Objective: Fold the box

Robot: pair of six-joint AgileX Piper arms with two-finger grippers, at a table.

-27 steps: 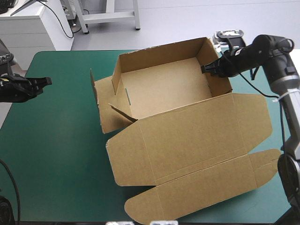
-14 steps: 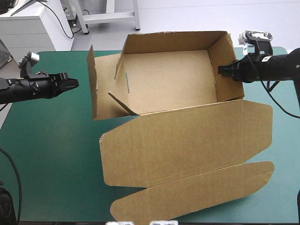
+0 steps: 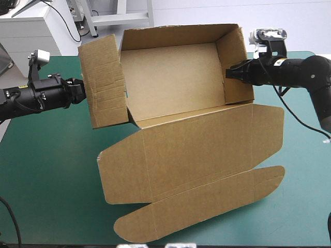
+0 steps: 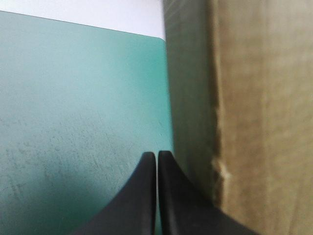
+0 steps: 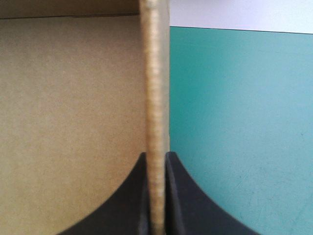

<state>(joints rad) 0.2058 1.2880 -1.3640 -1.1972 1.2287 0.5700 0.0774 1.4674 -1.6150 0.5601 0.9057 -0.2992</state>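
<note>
You've brought the left gripper (image 3: 80,89) in against the box's (image 3: 176,72) left flap (image 3: 103,82), now swung upright, and the whole box has slid leftward.

The left arm (image 3: 31,98) and right arm (image 3: 297,72) are matt black, built of rounded tubular links; the right arm's near link (image 3: 323,111) is pale grey. The left gripper (image 4: 156,155) and right gripper (image 5: 156,155) carry smooth black fins, broad-based, curving to narrow tips.

Brown box (image 3: 173,77) is sitting open at the far middle of the teal-green cover (image 3: 51,170): far and right walls standing, left flap swung upright, lid lying flat nearward.
</note>
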